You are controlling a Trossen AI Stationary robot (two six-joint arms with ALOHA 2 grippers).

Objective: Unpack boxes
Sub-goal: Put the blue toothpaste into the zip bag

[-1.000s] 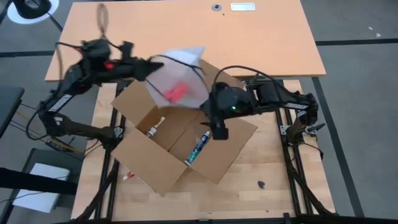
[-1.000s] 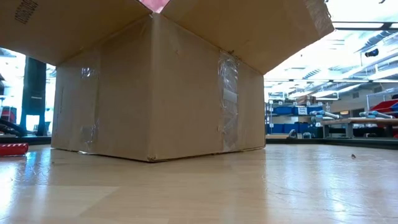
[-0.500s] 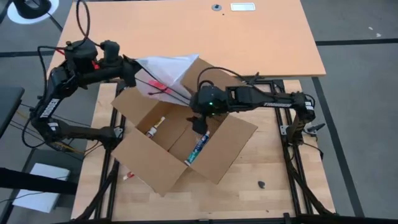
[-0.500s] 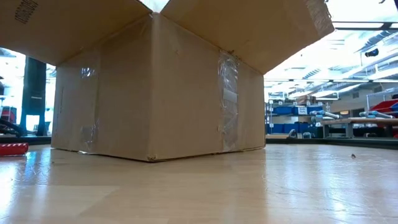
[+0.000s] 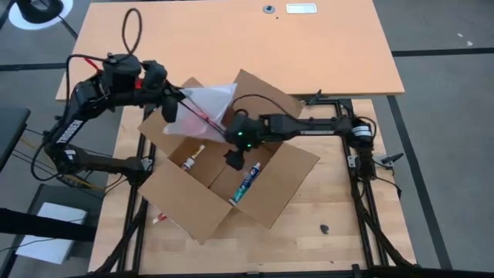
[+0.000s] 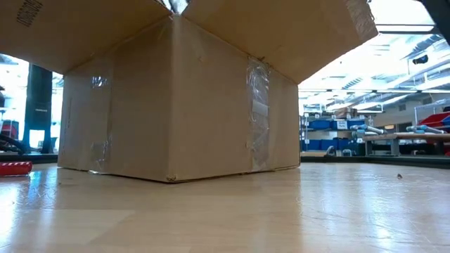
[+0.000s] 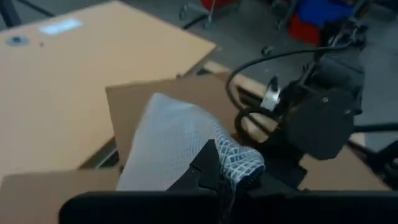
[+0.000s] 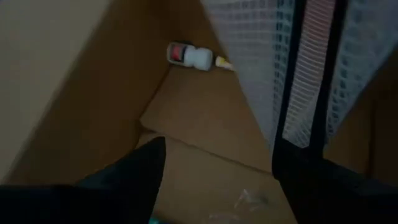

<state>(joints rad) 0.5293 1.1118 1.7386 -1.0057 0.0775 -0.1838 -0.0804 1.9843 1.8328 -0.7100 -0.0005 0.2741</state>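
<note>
The brown cardboard box (image 5: 193, 202) (image 6: 176, 98) stands open in the middle of the wooden table, its flaps spread out. On its floor lie a small white bottle (image 5: 193, 157) (image 8: 193, 57) and a blue-white tube (image 5: 247, 183). My left gripper (image 5: 174, 108) (image 7: 227, 177) is over the box's far left flap, shut on a white mesh bag (image 5: 210, 100) (image 8: 298, 68) with something red inside. My right gripper (image 5: 231, 160) (image 8: 217, 186) is open and reaches down into the box, beside the bag's lower end. Whether it touches the bag, I cannot tell. My left gripper pinches a bunched-up end of the mesh bag (image 7: 239, 163) between its two fingers, coming from the table's left and slanting slightly down. The bag is lifted clear and spreads away from the fingers over the box's far corner.
A large orange tabletop (image 5: 231, 46) lies beyond the box. A small red-and-white item (image 5: 158, 218) lies on the wood by the box's near left flap, and a small dark scrap (image 5: 324, 228) at the near right. The low view shows a red item (image 6: 14, 167) at the left.
My right gripper has come down and toward the table's left into the box, staying open. My left gripper has rolled and shifted a little toward the near edge, still shut on the bag. The bag has swung with it and now lies flatter.
</note>
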